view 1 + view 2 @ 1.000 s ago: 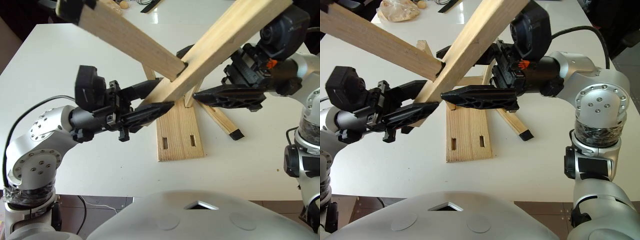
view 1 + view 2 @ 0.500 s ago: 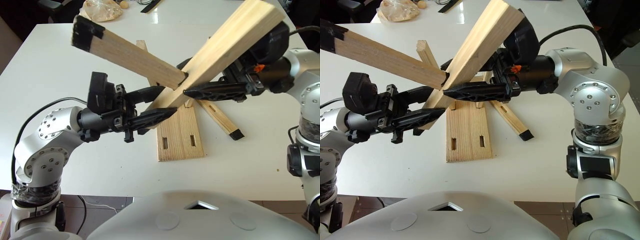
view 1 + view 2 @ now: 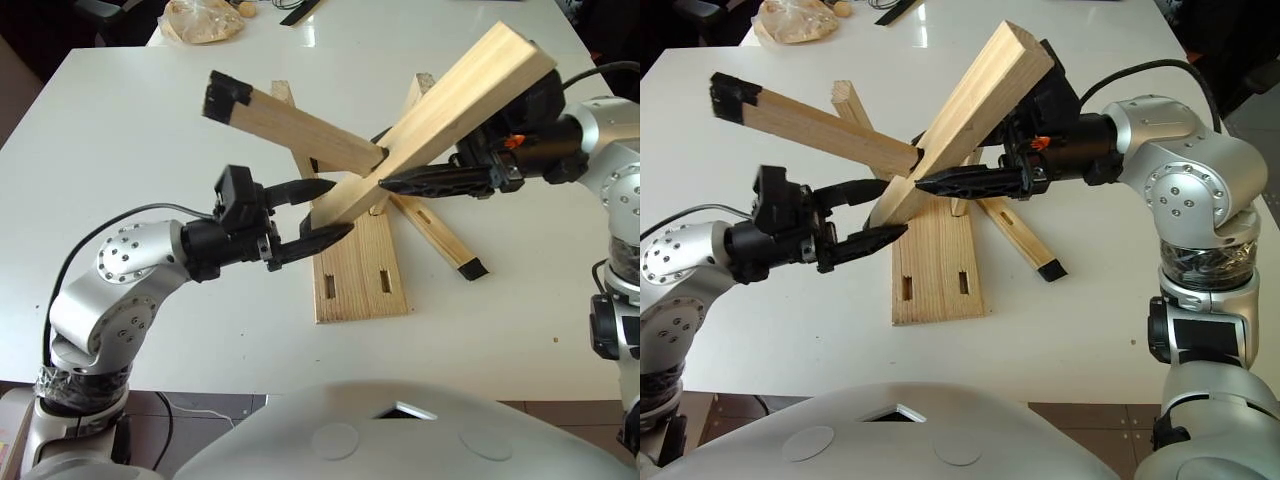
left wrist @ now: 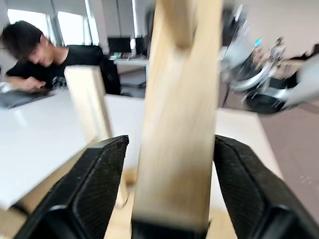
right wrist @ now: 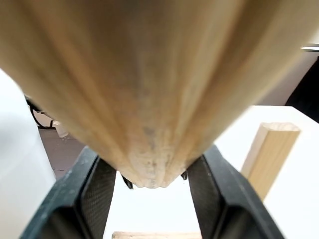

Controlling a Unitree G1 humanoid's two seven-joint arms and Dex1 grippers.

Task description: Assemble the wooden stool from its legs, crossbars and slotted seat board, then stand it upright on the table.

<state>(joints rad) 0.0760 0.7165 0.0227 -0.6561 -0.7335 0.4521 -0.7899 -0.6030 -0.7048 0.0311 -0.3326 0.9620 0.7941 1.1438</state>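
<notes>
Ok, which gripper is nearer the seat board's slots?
Left. The left gripper straddles the wide leg low down, over the seat board near the slots; the right gripper grips that leg higher, over the far end.

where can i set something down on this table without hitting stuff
Bare: the white table left of the flat slotted wooden seat board, and the near right corner beyond the black-tipped wooden leg lying there. Crowded: the centre, where the left end effector and right end effector meet the pale wooden leg with its fitted crossbar above the board.
</notes>
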